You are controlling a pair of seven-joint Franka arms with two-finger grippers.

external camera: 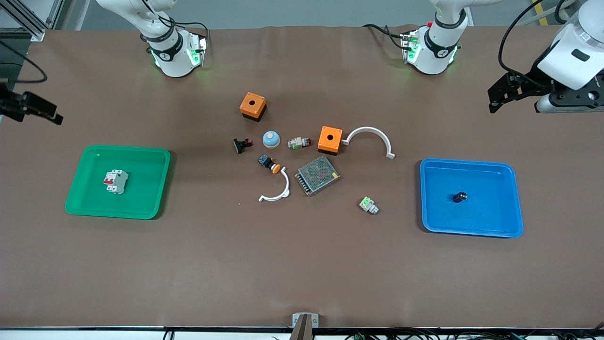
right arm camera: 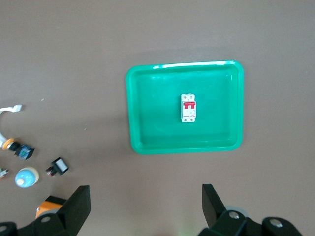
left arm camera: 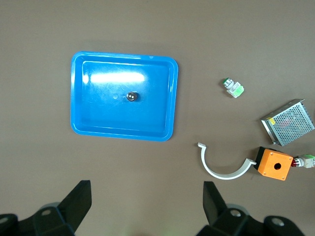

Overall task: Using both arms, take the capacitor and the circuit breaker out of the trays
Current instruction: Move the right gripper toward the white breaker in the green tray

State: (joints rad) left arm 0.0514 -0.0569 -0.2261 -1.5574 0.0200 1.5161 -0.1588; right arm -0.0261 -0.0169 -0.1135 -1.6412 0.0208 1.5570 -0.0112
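The breaker point(external camera: 115, 181), a pale block with red levers, lies in the green tray point(external camera: 141, 189) toward the right arm's end of the table. The right wrist view shows it too point(right arm camera: 188, 108), in that tray point(right arm camera: 152, 123). The capacitor point(external camera: 460, 197), a tiny black cylinder, lies in the blue tray point(external camera: 495, 208) toward the left arm's end. It also shows in the left wrist view point(left arm camera: 132, 96), in the blue tray point(left arm camera: 98, 113). My left gripper point(external camera: 495, 97) point(left arm camera: 147, 189) is open and empty, raised beside the blue tray. My right gripper point(external camera: 52, 113) point(right arm camera: 146, 192) is open and empty, raised beside the green tray.
Loose parts lie mid-table between the trays: two orange boxes point(external camera: 253, 106) point(external camera: 330, 140), two white curved pieces point(external camera: 370, 139) point(external camera: 276, 191), a mesh-covered metal box point(external camera: 317, 175), a blue dome point(external camera: 271, 139), an orange-capped push-button point(external camera: 269, 163), a black part with red tip point(external camera: 242, 145), and green-faced white blocks point(external camera: 369, 205) point(external camera: 300, 142).
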